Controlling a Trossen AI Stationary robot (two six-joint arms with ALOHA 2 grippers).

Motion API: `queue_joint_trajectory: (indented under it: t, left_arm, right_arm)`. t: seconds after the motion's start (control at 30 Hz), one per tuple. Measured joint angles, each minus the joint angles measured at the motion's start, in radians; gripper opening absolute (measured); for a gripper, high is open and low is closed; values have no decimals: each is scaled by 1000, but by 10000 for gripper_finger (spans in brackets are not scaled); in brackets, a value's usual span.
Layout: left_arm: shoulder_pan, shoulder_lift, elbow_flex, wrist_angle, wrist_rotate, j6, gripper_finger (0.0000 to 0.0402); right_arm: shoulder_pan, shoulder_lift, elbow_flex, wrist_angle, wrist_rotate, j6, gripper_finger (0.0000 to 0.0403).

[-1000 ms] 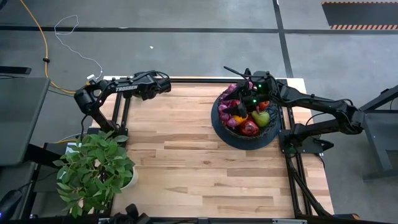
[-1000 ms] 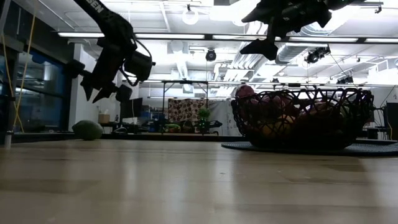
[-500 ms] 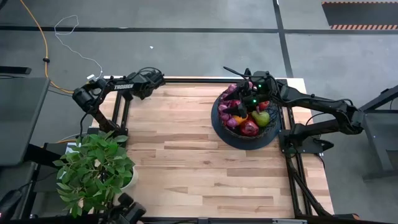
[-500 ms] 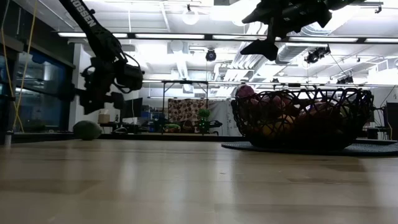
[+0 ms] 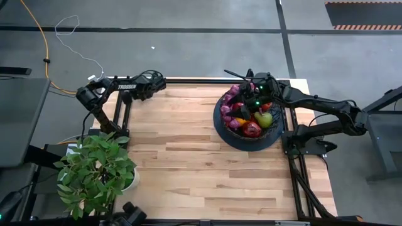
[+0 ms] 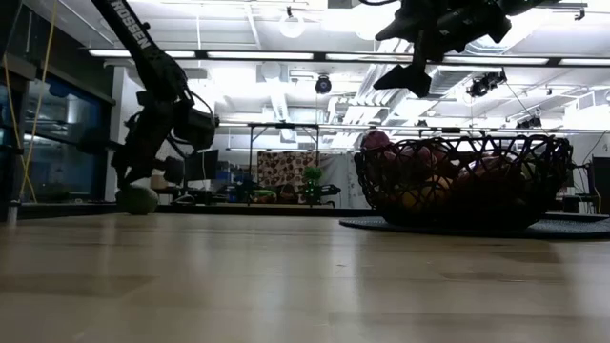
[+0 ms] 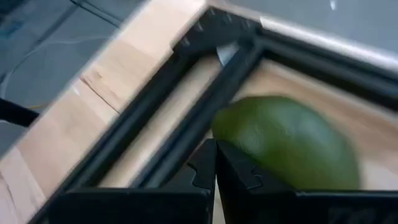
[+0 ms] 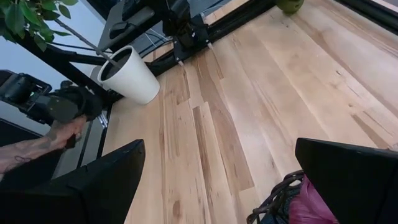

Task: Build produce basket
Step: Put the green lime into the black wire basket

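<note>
A round green fruit (image 7: 286, 143) lies on the wood at the table's far left corner, next to the black frame rail (image 7: 186, 124); it also shows in the low view (image 6: 138, 199). My left gripper (image 7: 215, 163) is shut and slants down at the fruit's side, low over the table (image 6: 143, 179). The black wire basket (image 5: 218, 123) stands at the far right, filled with small red onions, red apples, a pear and an orange. My right gripper (image 6: 412, 59) hangs open above the basket's left part, holding nothing. My left gripper has its shut fingertips (image 7: 208, 155) right at the edge of the green fruit (image 7: 233, 134), slanting down from above. I cannot tell whether they touch it. The fruit rests on the table.
A leafy plant in a white pot (image 5: 94, 172) stands at the near left corner. Black frame rails run along the table's far and left edges. A person's hand (image 8: 37, 152) shows beyond the near left corner. Bare wood lies between the pot and the basket.
My left gripper has come down and gone toward the table's far left corner, ending low beside the green fruit. Its fingers stood slightly apart a second ago and are now together.
</note>
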Motion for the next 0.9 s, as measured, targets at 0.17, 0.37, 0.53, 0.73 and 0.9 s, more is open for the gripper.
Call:
queue_joint_trajectory:
  t: [0.17,0.37,0.53,0.73,0.9]
  left_arm:
    - [-73,-21,-2,1,132,68,0]
    - [-377,-136,-2,0,262,55,0]
    - [-457,-282,-1,-133,3,-64,0]
    - [-240,-269,-1,-124,-54,-40,0]
    - [-84,-153,-1,78,-84,84,0]
  right_arm:
    - [0,0,0,1,-1,2,397]
    - [0,0,0,1,0,7,397]
    - [0,0,0,17,10,5,397]
    - [0,0,0,40,56,27,397]
    - [0,0,0,39,55,62,397]
